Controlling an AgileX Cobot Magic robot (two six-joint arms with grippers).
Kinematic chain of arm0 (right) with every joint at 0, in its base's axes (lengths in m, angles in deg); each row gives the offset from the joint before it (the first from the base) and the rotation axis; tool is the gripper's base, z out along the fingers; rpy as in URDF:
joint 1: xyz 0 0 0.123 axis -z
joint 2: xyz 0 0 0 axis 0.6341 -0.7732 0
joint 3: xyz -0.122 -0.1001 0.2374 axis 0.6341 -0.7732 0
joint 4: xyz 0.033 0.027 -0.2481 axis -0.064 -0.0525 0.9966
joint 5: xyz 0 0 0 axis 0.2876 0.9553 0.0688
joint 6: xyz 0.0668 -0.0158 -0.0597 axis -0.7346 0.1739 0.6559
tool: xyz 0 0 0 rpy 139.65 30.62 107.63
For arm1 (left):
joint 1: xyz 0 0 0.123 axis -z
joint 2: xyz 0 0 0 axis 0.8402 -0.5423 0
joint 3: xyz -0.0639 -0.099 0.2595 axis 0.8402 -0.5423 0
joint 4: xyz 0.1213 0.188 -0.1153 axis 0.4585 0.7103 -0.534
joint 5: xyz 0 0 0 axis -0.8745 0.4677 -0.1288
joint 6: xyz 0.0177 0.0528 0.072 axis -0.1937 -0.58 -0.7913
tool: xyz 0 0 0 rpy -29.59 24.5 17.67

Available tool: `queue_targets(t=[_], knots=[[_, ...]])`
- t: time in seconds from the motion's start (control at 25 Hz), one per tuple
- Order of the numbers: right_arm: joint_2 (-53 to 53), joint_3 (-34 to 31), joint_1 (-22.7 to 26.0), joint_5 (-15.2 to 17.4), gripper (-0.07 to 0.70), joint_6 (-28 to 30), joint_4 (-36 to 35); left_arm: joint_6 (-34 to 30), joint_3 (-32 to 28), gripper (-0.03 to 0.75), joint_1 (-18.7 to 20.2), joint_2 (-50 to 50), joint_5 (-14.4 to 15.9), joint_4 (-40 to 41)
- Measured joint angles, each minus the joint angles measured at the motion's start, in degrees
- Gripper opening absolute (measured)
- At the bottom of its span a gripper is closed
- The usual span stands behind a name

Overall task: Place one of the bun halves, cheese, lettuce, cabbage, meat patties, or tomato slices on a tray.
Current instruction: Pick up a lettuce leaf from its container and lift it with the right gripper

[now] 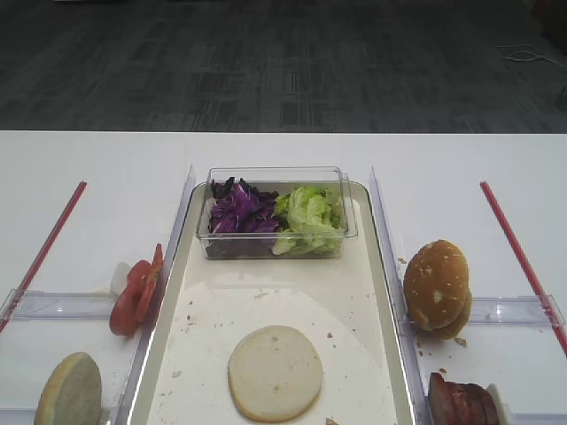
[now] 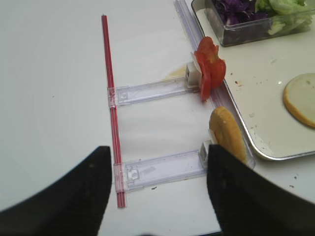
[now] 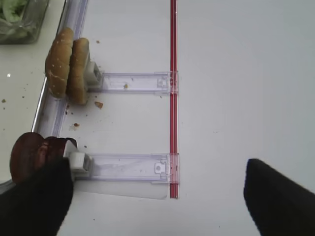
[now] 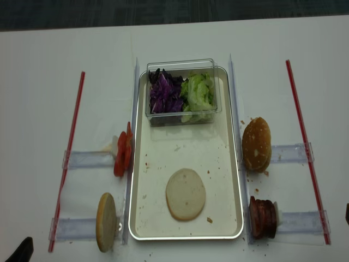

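The cream tray lies at the centre, and one bun half rests flat on it, pale cut face up. At the tray's far end, purple cabbage and green lettuce fill a clear tub. Tomato slices and another bun half stand on edge left of the tray. Seeded bun halves and meat patties stand on edge to its right. My left gripper hovers open over the near left holder. My right gripper is open beside the patties. No cheese is in view.
Clear plastic holders stick out from both sides of the tray. Red strips run along the table at left and right. Crumbs speckle the tray. Beyond the table's far edge is dark carpet.
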Motion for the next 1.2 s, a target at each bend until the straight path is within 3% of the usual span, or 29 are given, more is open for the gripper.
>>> queue_targets(t=[0.6, 1.0, 1.2], knots=[[-15.60, 0.00, 0.00, -0.44, 0.692, 0.00, 0.00, 0.00, 0.00, 0.429, 0.00, 0.00, 0.00, 0.00], [-28.58, 0.71, 0.00, -0.06, 0.583, 1.50, 0.00, 0.00, 0.00, 0.429, 0.00, 0.00, 0.00, 0.00], [-31.83, 0.98, 0.00, -1.92, 0.557, 2.44, 0.00, 0.00, 0.00, 0.429, 0.00, 0.00, 0.00, 0.00]])
